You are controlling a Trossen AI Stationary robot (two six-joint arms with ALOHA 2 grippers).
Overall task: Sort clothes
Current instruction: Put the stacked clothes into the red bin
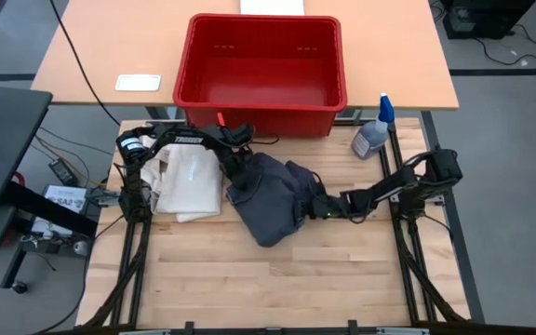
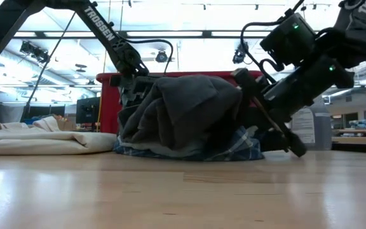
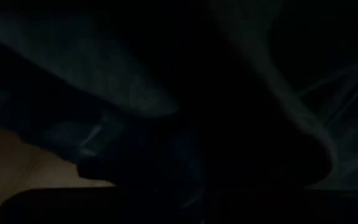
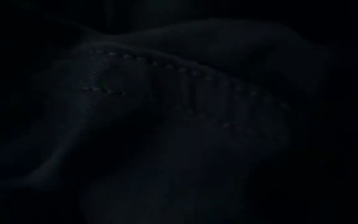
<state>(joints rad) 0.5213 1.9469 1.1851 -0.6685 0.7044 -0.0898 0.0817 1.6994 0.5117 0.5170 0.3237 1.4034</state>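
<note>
At centre frame, the dark grey cloth (image 1: 266,200) lay heaped on the surface. The left gripper (image 1: 237,174) pinched its edge; the right gripper (image 1: 316,207) reached in, jaws spread. Next: close and lift.

Both dark six-joint arms low over table centre. Left two-finger gripper (image 1: 237,173) reaching in from 10 o'clock, wrist bent down, fingers buried in fabric, narrow gap only, grip not visible. Right two-finger gripper (image 1: 316,207) coming in from 3 o'clock, forearm slanted down, tips pressed into fabric; fingers spread wide.
</note>
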